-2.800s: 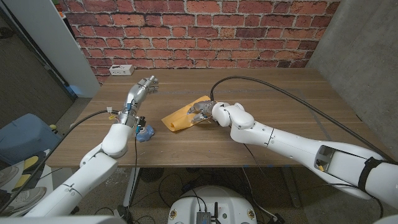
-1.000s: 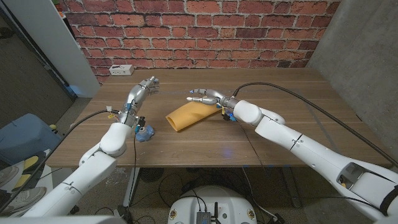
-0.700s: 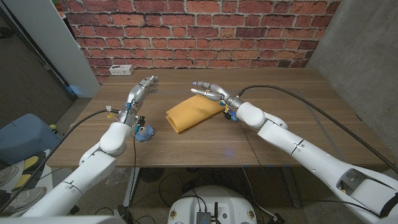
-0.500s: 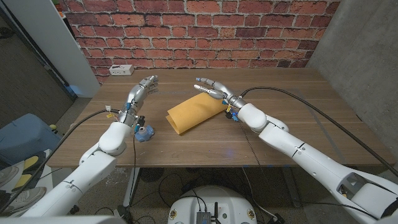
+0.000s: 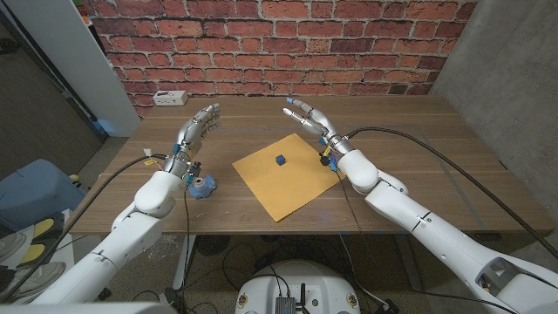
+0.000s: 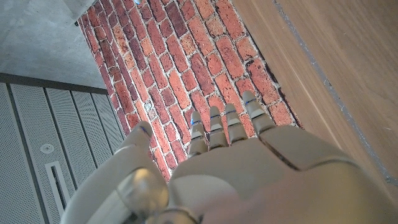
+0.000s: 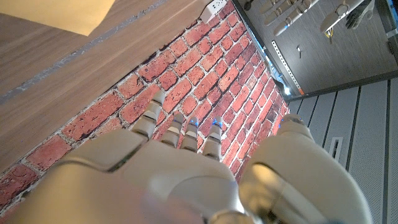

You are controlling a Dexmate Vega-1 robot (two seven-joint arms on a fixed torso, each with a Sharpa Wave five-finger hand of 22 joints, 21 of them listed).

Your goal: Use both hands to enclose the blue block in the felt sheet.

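left hand (image 5: 199, 124): spread, empty | right hand (image 5: 307, 115): spread, seemingly empty | blue block (image 5: 280, 160) on felt sheet (image 5: 285, 175)

Head cam is sitting high, looking down over the whole worktop (image 5: 392, 187) toward the brick wall (image 5: 279, 44), both arms entering from the bottom corners. Left wrist cam is riding close behind the left hand (image 6: 249, 168), aiming along it at the wall and the worktop's far edge. Right wrist cam is doing likewise behind the right hand (image 7: 161, 180), catching a felt sheet (image 7: 68, 14) corner. All three are sharing wall and worktop.
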